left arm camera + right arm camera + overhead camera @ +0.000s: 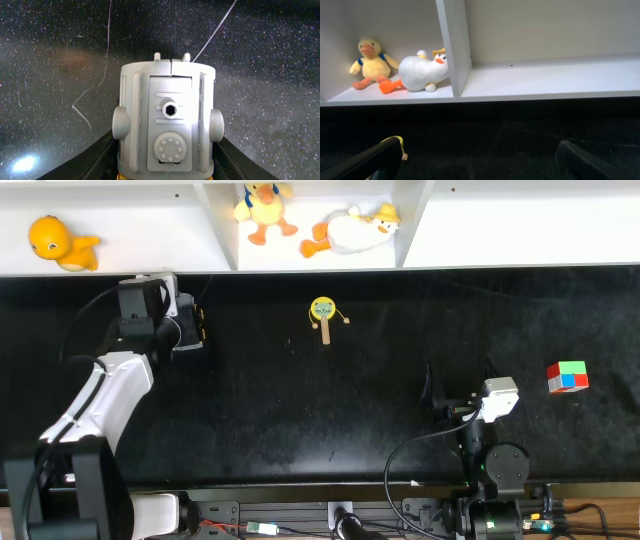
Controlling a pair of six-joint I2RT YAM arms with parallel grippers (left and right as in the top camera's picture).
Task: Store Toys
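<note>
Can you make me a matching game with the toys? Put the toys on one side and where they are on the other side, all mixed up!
Toys:
1. orange duck
2. white goose
3. colourful cube
4. grey robot toy

Places:
A. held by the left gripper
B. on the black table
C. in the left shelf compartment
D. in the middle shelf compartment, beside a yellow plush duck

Right pairs: 1-C, 2-D, 3-B, 4-A

Bright, even light; faint glare
</note>
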